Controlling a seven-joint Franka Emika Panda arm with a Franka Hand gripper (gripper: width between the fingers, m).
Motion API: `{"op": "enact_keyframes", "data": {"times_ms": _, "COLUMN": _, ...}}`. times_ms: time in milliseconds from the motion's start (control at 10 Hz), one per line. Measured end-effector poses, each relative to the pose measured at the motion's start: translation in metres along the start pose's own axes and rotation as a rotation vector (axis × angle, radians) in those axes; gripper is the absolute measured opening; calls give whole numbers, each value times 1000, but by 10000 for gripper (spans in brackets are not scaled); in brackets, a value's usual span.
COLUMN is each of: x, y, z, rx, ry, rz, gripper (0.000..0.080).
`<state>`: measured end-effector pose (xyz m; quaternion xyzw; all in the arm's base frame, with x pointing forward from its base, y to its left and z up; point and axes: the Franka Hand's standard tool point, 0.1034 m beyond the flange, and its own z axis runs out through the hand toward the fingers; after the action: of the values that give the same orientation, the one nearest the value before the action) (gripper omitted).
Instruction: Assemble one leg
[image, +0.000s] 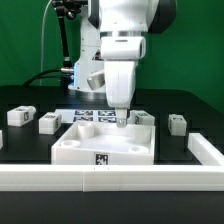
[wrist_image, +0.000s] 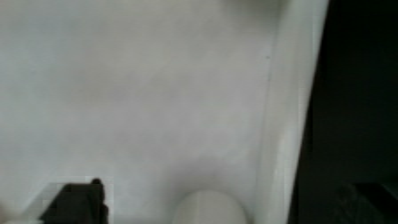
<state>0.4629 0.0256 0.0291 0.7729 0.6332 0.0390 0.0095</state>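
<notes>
The large white tray-like panel (image: 85, 145) lies in the middle of the table and fills most of the wrist view (wrist_image: 143, 90). My gripper (image: 121, 119) is just above its far edge, right of the middle. In the wrist view the two dark fingers (wrist_image: 71, 203) stand wide apart at the frame's edge. A blurred white rounded shape (wrist_image: 210, 207) sits between them and touches neither; I cannot tell if it is a leg. Loose legs lie on the table: two at the exterior view's left (image: 18, 116) (image: 48, 122), one behind the panel (image: 143, 118), one at the right (image: 177, 123).
The marker board (image: 92, 116) lies behind the panel. A raised white border runs along the front (image: 110, 178) and the exterior view's right (image: 205, 150) of the black table. The arm's base and cables stand at the back.
</notes>
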Motion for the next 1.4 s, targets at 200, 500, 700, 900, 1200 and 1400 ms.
{"op": "enact_keyframes", "data": {"times_ms": 200, "x": 0, "y": -11, "z": 16, "rx": 26, "ry": 0, "rz": 4, "gripper": 649}}
{"op": "enact_keyframes", "data": {"times_ms": 500, "x": 3, "y": -16, "z": 22, "rx": 35, "ry": 2, "rz": 19, "gripper": 649}}
{"op": "enact_keyframes", "data": {"times_ms": 700, "x": 2, "y": -16, "z": 22, "rx": 35, "ry": 2, "rz": 23, "gripper": 523}}
{"op": "enact_keyframes", "data": {"times_ms": 900, "x": 2, "y": -16, "z": 22, "rx": 35, "ry": 1, "rz": 23, "gripper": 248}}
{"op": "enact_keyframes", "data": {"times_ms": 1200, "x": 1, "y": -16, "z": 22, "rx": 36, "ry": 1, "rz": 24, "gripper": 57}}
{"op": "enact_keyframes", "data": {"times_ms": 1400, "x": 1, "y": -16, "z": 22, "rx": 36, "ry": 1, "rz": 24, "gripper": 57}}
